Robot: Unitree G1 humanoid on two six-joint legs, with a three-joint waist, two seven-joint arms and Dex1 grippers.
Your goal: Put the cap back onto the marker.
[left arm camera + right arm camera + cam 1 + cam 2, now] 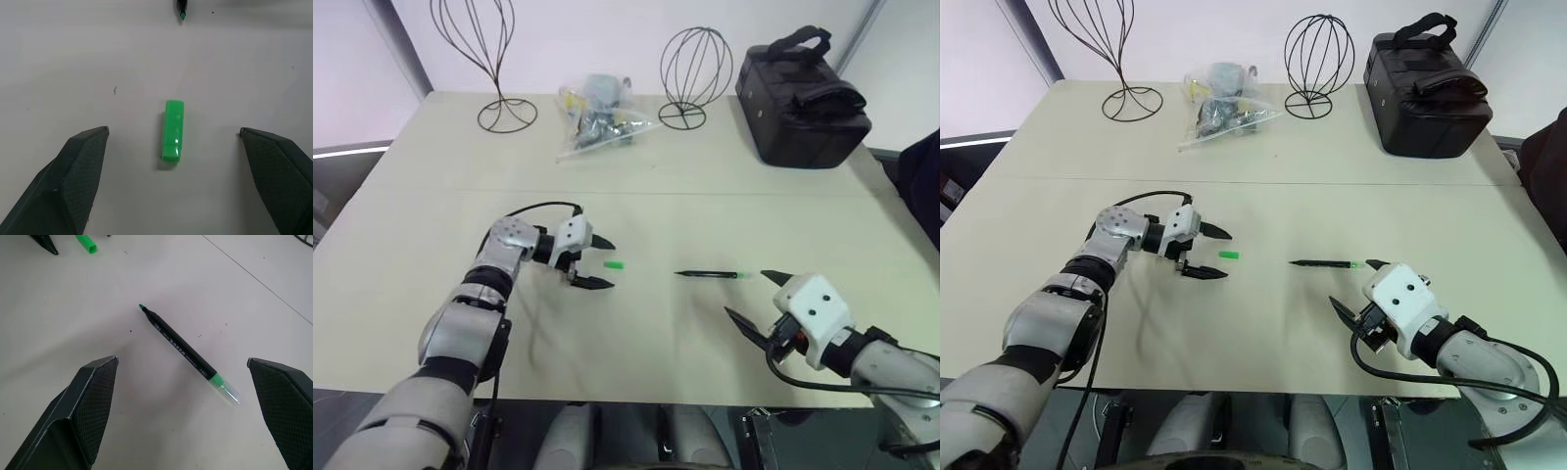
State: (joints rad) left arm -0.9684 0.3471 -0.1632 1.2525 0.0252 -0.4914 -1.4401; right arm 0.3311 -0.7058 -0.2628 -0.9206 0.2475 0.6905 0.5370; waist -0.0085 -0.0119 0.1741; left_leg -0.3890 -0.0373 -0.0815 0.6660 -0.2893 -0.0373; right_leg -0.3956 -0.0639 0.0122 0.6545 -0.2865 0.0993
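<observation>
Two grippers spread wide and empty, left gripper (594, 262) flanking green cap (615, 264) on table (705, 206), uncapped marker (710, 274) right of cap, barrel print unreadable, right gripper (756, 297) near marker.

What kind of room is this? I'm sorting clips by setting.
Probably a lab or office test space: a plain beige table against white walls, holding wire head-shaped stands, a black carry bag and a plastic bag of small items.
</observation>
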